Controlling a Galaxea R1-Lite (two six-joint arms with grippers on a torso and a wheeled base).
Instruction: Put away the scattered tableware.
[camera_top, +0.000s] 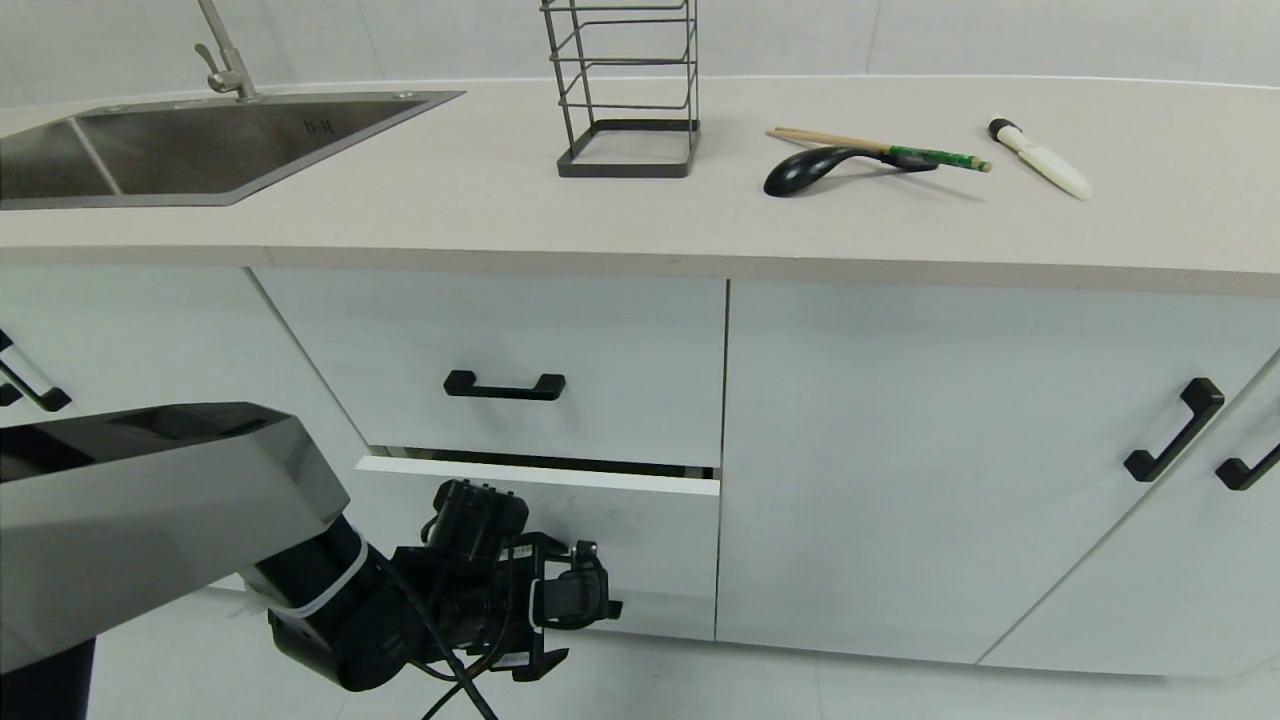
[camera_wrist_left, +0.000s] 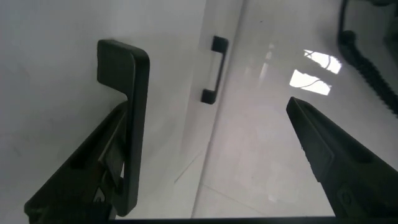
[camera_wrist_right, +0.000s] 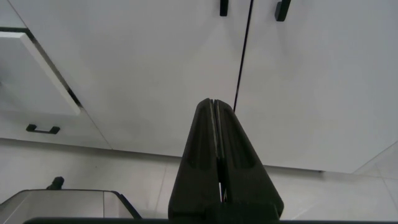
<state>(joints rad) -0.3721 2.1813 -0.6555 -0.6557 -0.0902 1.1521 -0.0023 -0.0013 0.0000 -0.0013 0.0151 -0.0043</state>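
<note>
Left pincer: jaws spread wide, nothing gripped. A black bar handle stands between them, close against one finger; contact cannot be told. In the head view this pincer sits low, at the front of the lower drawer, which stands slightly open with a dark gap along its top edge. Above it is the upper drawer, closed. To the right of both are white cabinet doors, all closed. Right pincer: fingers pressed flat together, holding nothing, pointed at the cabinet fronts near a seam between two doors. The tableware lies on the counter, well above both pincers, toward the right. The black spoon lies bowl down. The chopsticks lie together against its handle, green ends pointing right. The white knife, dark at one end, lies apart further right. An upright wire rack stands left of the spoon, near mid-counter. The sink and its tap are at the far left.
</note>
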